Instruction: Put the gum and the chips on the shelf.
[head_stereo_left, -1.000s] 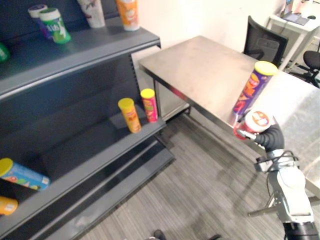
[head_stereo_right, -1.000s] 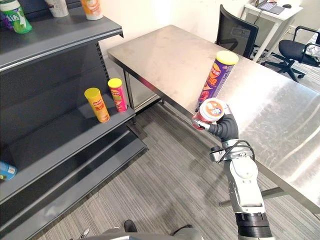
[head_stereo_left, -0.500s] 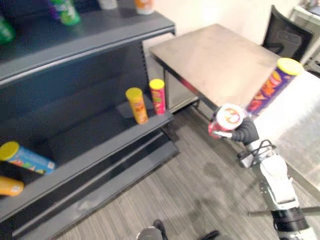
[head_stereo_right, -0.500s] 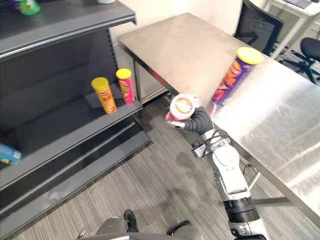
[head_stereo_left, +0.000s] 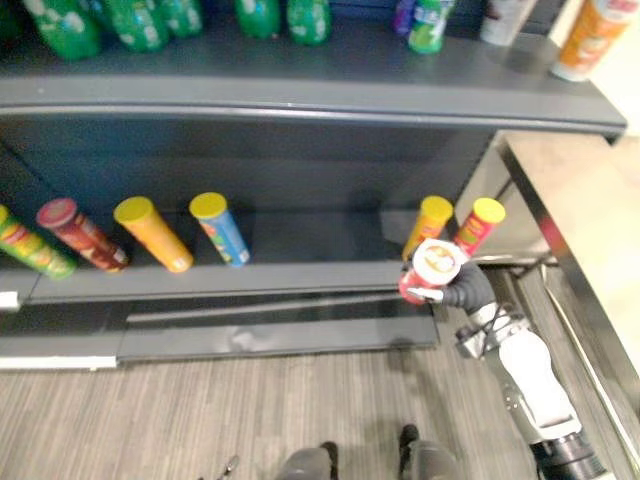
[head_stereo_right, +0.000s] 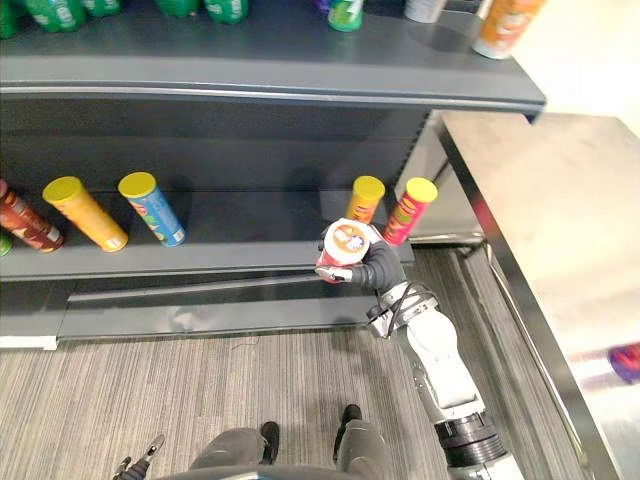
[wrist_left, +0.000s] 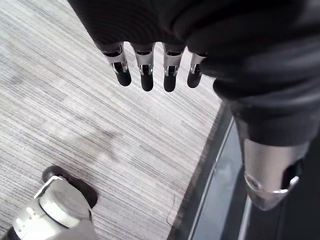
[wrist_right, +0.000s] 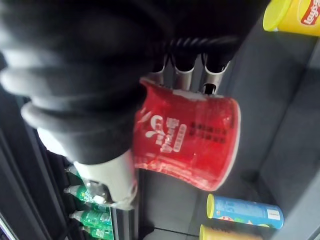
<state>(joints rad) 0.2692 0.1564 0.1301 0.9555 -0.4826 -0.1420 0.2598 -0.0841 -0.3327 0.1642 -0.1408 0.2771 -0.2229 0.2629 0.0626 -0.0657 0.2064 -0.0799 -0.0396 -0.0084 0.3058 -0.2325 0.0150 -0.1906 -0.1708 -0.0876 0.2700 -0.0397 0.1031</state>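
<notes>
My right hand (head_stereo_right: 380, 270) grips the red chips cup (head_stereo_right: 342, 250) round its side, lid upward, just before the shelf (head_stereo_right: 250, 260), ready to set down; my left hand (wrist_left: 146, 75) hangs open.

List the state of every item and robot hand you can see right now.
Red chips cup: held, not yet on the shelf.
Right robot hand: shut on the cup.
Left robot hand: open, empty.
Pink can: standing on the shelf.
Blue can: standing on the shelf.

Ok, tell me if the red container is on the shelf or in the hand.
In the hand. The right hand curls its fingers round the red container, in front of the lower shelf, not on it.
</notes>
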